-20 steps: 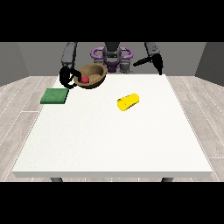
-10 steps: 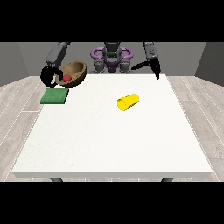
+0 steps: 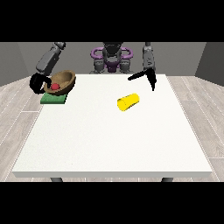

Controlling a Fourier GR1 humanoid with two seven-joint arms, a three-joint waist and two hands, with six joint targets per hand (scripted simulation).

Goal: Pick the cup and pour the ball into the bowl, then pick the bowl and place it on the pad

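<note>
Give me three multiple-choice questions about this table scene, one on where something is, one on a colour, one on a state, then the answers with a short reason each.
1. Where is the red ball?
A. in the bowl
B. in the cup
C. bare on the table

2. What colour is the pad?
A. yellow
B. green
C. purple

3. How is the cup resting?
A. upright
B. upside down on the pad
C. on its side

Answers:
1. A, the ball sits inside the brown bowl held by the hand at the view's left.
2. B, the flat pad under the bowl is green.
3. C, the yellow cup lies on its side on the white table.
</note>
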